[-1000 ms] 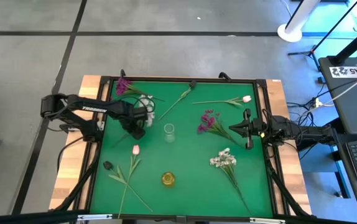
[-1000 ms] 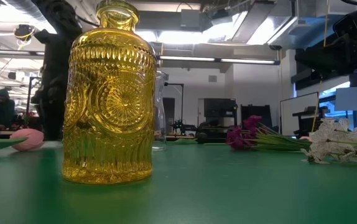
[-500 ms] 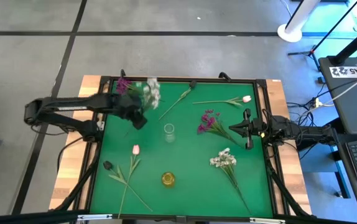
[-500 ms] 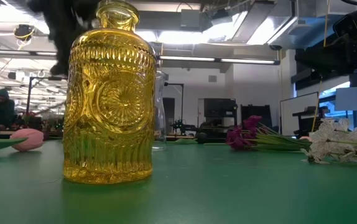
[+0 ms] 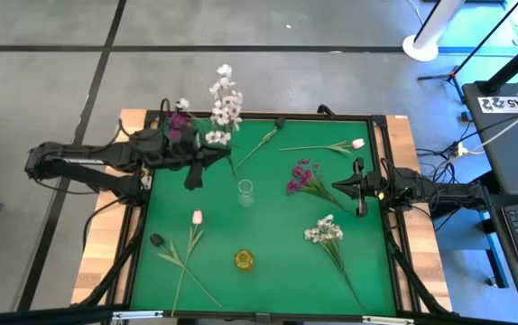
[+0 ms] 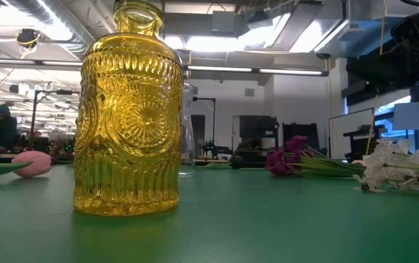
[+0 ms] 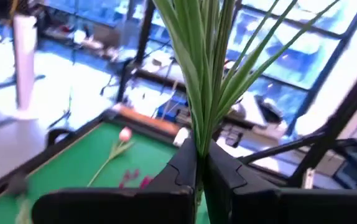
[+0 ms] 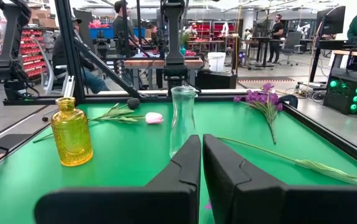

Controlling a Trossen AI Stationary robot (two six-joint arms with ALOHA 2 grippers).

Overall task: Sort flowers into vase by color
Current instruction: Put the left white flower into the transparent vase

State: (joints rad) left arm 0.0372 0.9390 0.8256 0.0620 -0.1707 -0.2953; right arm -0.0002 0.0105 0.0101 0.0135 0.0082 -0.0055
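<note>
My left gripper [image 5: 223, 155] hovers over the table's far left part, shut on a spray of small white blossoms [image 5: 224, 101] that rises above it. A clear glass vase [image 5: 245, 191] stands mid-table, and a yellow glass vase [image 5: 244, 260] stands nearer the front edge. On the green mat lie purple clusters [image 5: 304, 176], a second white spray [image 5: 324, 231], and pink tulips [image 5: 196, 217] [image 5: 356, 143]. My right gripper [image 5: 338, 185] waits shut at the right side, holding nothing. My left gripper pinches the bunched green stalks [image 7: 198, 144] of the white spray between its two fingers, which lie level and across them. The stalks and narrow leaves fan upward from the fingers. The spray stands roughly upright, blossoms up, lifted clear of the table.
Another purple cluster [image 5: 180, 122] lies at the far left corner by the table frame. A green stem with a dark bud [image 5: 263, 140] lies near the far edge, and another dark-budded stem [image 5: 171, 253] at the front left. People and benches show beyond the table.
My left gripper has risen from the mat beside the clear vase and drawn a little toward the far edge. It has tipped from pointing down to level. The white spray has come off the table and swung upright, blossoms on top.
</note>
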